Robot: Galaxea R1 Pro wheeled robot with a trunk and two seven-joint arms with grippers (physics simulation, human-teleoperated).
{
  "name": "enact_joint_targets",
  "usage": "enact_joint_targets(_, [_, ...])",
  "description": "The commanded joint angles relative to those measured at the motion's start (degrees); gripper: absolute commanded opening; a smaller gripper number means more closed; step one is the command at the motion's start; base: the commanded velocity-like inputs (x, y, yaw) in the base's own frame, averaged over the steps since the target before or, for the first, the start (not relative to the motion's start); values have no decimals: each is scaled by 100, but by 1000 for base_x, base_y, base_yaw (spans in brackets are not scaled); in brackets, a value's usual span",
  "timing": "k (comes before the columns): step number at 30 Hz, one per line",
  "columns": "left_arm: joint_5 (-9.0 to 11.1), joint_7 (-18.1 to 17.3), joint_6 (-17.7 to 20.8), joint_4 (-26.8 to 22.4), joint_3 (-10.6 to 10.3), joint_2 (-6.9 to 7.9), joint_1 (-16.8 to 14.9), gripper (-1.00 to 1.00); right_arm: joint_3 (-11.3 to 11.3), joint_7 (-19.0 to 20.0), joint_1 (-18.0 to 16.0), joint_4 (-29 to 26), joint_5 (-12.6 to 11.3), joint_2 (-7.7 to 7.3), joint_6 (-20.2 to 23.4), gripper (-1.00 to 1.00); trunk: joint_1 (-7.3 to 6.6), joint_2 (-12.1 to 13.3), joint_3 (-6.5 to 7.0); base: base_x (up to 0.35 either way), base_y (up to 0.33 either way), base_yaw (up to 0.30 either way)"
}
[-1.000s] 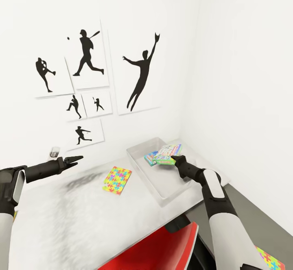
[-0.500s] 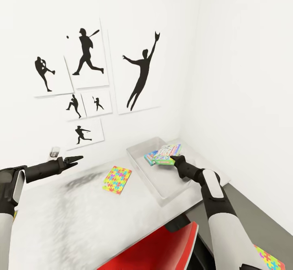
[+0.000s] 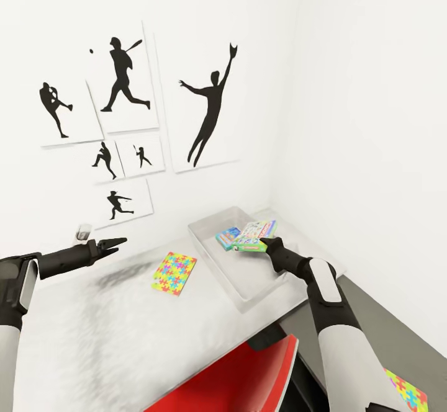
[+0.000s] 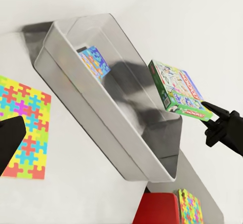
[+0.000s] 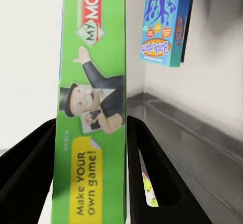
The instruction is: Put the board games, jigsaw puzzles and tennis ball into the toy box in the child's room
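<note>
The flat green card game box lettered "MONO" (image 5: 93,102) hung above the shallow translucent pale grey toy bin (image 3: 211,244), pinched by its edge between the two black fingers of the right gripper (image 3: 266,243). In the right wrist view each finger pressed a broad face of the box, and the box was clear of the bin's floor. A smaller, mostly blue game box (image 4: 94,62) already lay inside the bin, towards its far end. The bin sat on the long pale grey-white desk (image 3: 112,331), close to the corner of the white walls. Beside it on the desk lay a thin square tile of interlocking multicolour jigsaw pieces (image 3: 173,272). The left gripper (image 3: 118,242) hovered over the desk's far edge, well apart from the bin, its slim fingers spread open, holding nothing. A second jigsaw tile (image 3: 406,391) lay on the dark floor beyond the red chair (image 3: 248,378).
</note>
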Motion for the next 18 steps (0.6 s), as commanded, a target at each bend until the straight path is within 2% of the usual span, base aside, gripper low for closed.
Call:
enact_joint_targets(1, [13, -9, 56, 1, 4, 1, -5, 100, -15, -54, -8, -7, -65, 10, 23, -100, 4, -13, -14, 0, 0, -13])
enact_joint_targets(5, [13, -7, 56, 1, 4, 1, -5, 100, 1, -65, -8, 33, -65, 23, 35, -100, 4, -13, -15, 0, 0, -5])
enact_joint_targets(13, [11, -6, 56, 1, 4, 1, -5, 100, 8, -72, -23, 570, -72, 25, 59, -100, 4, -13, -15, 0, 0, 0])
enact_joint_targets(18, [12, -6, 56, 1, 4, 1, -6, 100, -9, -74, -27, 646, -72, -5, 77, -100, 4, -13, -15, 0, 0, 0])
